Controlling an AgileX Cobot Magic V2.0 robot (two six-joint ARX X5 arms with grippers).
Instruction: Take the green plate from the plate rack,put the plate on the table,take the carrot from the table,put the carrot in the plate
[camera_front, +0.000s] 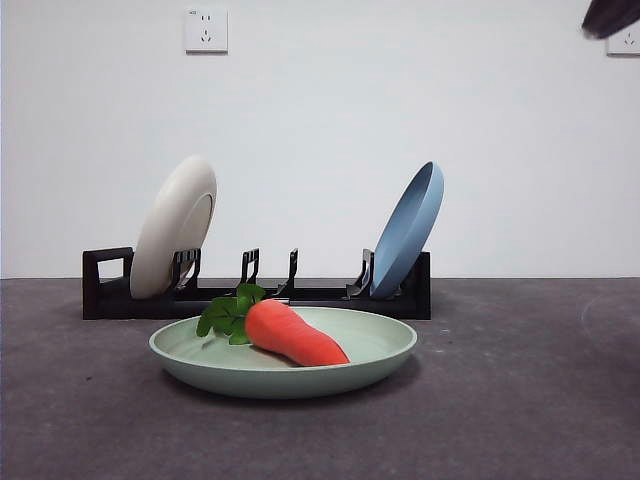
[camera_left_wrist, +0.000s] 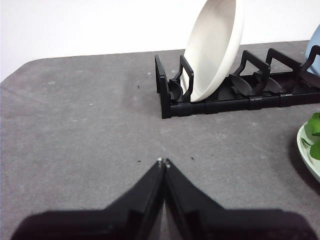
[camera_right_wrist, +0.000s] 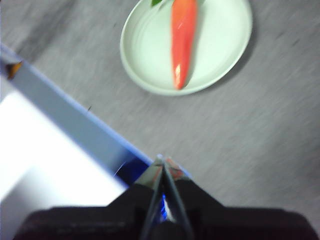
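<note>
The green plate (camera_front: 283, 358) lies flat on the table (camera_front: 520, 400) in front of the plate rack (camera_front: 256, 296). The carrot (camera_front: 292, 333) lies in the plate, its leaves toward the rack. The right wrist view shows plate (camera_right_wrist: 220, 45) and carrot (camera_right_wrist: 183, 40) from above, with my right gripper (camera_right_wrist: 162, 161) shut, empty and well away from them. My left gripper (camera_left_wrist: 163, 162) is shut and empty over bare table, near the rack's handle end (camera_left_wrist: 172, 95); the plate's rim (camera_left_wrist: 309, 155) shows at that view's edge. A black arm tip (camera_front: 612, 16) shows at the front view's top right corner.
A cream-white plate (camera_front: 175, 226) stands in the rack's left slots and a blue plate (camera_front: 410, 228) leans at its right end. A white wall stands behind. A blue-and-white edge (camera_right_wrist: 65, 125) lies under the right gripper.
</note>
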